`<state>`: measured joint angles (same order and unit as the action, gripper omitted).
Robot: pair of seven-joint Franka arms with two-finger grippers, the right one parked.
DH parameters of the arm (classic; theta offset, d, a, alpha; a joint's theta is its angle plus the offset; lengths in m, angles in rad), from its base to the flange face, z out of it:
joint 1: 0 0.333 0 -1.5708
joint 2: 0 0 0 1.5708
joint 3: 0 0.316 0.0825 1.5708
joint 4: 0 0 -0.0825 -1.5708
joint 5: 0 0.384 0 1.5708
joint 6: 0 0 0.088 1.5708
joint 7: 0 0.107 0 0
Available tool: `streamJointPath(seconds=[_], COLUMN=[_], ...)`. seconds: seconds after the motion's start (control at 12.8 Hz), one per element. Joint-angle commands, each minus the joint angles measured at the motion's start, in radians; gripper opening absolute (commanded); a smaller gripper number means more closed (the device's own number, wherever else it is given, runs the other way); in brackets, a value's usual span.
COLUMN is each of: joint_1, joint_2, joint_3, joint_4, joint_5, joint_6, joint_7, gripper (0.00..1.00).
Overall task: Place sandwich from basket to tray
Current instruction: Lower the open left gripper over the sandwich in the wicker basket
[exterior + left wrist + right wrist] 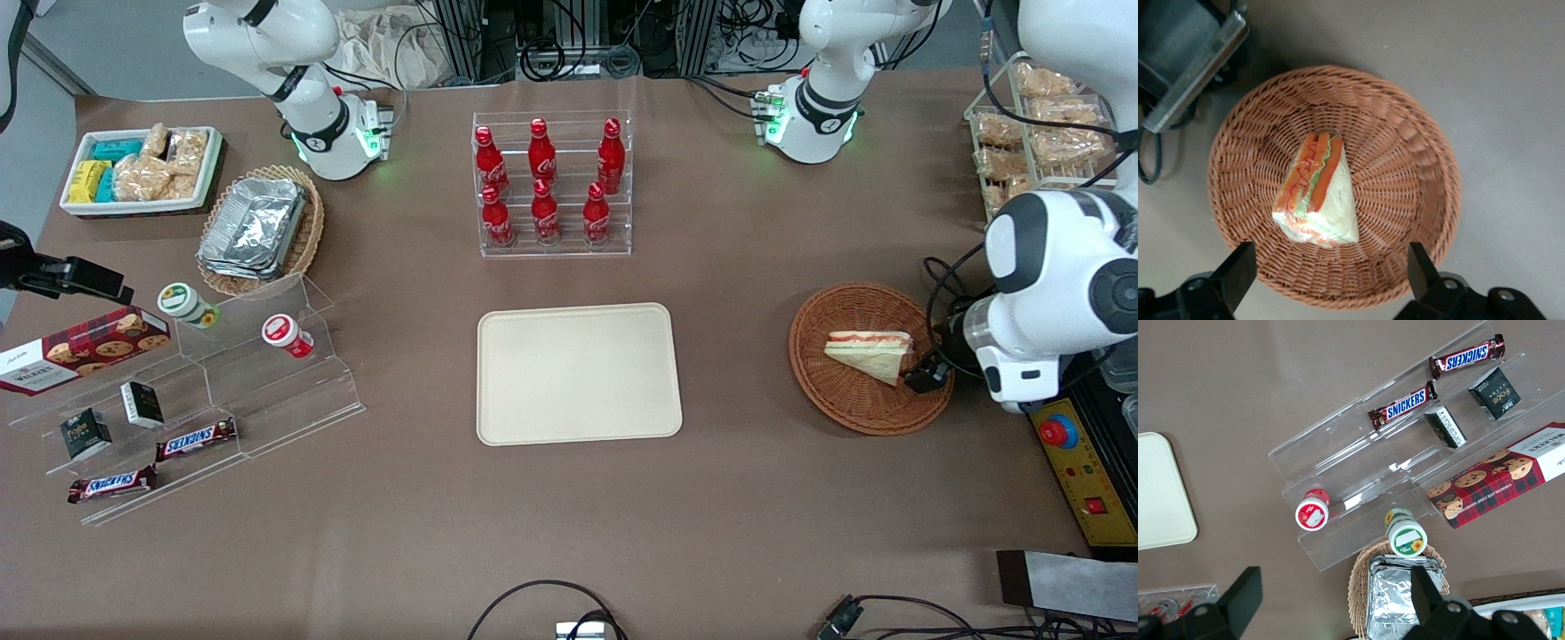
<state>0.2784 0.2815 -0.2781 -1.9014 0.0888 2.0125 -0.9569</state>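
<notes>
The sandwich (871,353), a white bread wedge with red-orange and green layers, lies in the round reddish-brown wicker basket (822,382) toward the working arm's end of the table. It shows in the left wrist view too (1317,192), lying in the basket (1405,160). My left gripper (1328,270) hovers above the basket's rim, open and empty, its black fingers (1238,270) spread wide, the sandwich just ahead of them. In the front view the gripper (925,378) sits at the basket's edge beside the sandwich. The cream-beige tray (578,373) lies bare at the table's middle.
A clear rack of red cola bottles (551,182) stands farther from the camera than the tray. A yellow control box (1080,471) and a rack of bagged snacks (1036,129) sit at the working arm's end. A clear stepped display with snacks (178,391) lies toward the parked arm's end.
</notes>
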Motion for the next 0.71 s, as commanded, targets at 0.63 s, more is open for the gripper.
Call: streamJointPath(seconds=[0.63], joint_1=[0.007], joint_2=[0.076], joint_3=[0.034], joint_4=[-0.097], joint_5=[0.014], joint_6=[0.107], joint_7=[-0.177], gripper=[1.00])
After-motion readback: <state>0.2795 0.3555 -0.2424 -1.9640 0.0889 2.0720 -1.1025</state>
